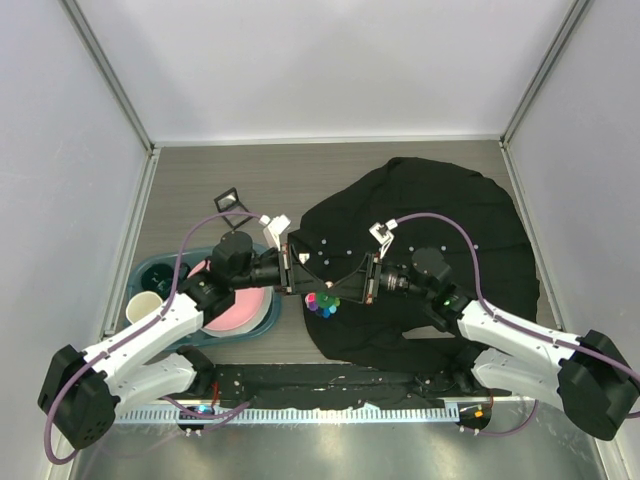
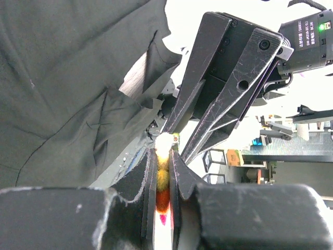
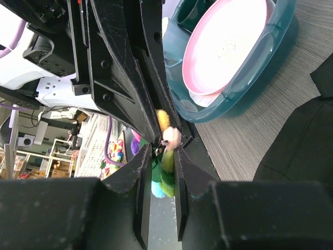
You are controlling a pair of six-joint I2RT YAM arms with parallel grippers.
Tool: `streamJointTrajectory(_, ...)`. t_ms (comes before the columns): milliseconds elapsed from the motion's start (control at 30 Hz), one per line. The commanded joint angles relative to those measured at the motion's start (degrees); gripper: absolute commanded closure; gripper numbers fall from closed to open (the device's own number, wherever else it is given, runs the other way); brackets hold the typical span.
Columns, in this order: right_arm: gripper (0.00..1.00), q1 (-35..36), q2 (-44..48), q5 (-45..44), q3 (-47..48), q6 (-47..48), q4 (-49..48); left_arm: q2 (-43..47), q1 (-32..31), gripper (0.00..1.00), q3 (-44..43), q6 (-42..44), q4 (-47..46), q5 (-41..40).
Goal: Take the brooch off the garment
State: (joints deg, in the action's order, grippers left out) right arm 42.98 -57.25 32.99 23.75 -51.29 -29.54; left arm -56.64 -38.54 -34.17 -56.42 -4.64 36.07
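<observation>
The brooch (image 1: 322,300), a small flower of coloured petals, hangs between my two grippers over the left edge of the black garment (image 1: 440,220). My left gripper (image 1: 312,288) is shut on its yellow and orange petals (image 2: 163,177). The right gripper (image 1: 336,290) faces it from the right. Its jaws (image 3: 162,151) straddle the green and blue petals (image 3: 167,169), still slightly apart. The brooch's pale centre (image 3: 171,136) and metal clasp sit at the fingertips. Folds of the garment (image 2: 62,78) fill the left wrist view, and a corner of the garment (image 3: 307,130) lies on the table in the right wrist view.
A teal basin (image 1: 150,272) holding a pink plate (image 1: 240,310) and a cup (image 1: 147,305) stands left of the grippers, under the left arm. A small black frame (image 1: 228,200) lies behind it. White walls enclose the table.
</observation>
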Motion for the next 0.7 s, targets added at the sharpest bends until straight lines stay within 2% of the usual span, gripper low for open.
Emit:
streamJointTrajectory(0, 0.77, 1.23, 0.21, -1.52, 0.95, -2.24, -7.81, -0.75, -0.30, 1.00, 0.51, -1.76, -6.07, -0.39)
streamJointTrajectory(200, 0.78, 2.37, 0.74, -5.82, 0.60, -3.73, -9.05, -2.07, -0.30, 1.00, 1.13, -2.90, -8.45, -0.22)
streamJointTrajectory(667, 0.83, 3.95, -1.11, -7.77, 2.18, -2.50, -7.81, -3.21, -0.30, 1.00, 0.86, -3.25, -9.24, 0.22)
